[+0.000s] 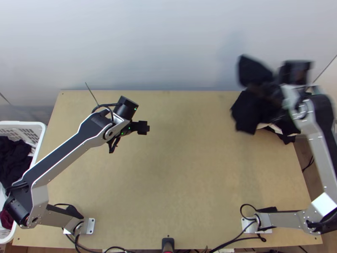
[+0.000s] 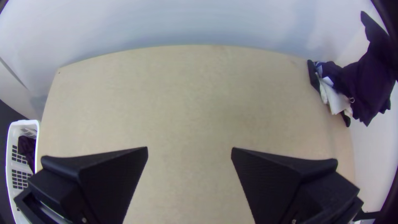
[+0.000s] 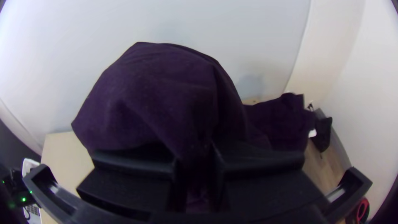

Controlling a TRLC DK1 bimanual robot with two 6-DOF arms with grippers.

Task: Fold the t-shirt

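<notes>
Holding dark cloth [image 3: 161, 95] (bunched there), right gripper [image 1: 269, 90]

Wood tbl [image 1: 181, 168] holds dk + white cloths [image 2: 331, 97] far R, arm bases [image 1: 90, 226] near edge.

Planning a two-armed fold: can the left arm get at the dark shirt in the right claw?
Probably not without moving closer: the left claw is open and nothing seems to block it, but the right claw holds the shirt well across the table.

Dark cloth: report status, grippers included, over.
Right gripper shut on dark cloth, lifted, draping. Left gripper open above table. Pale clothes close by, table's far right corner.
</notes>
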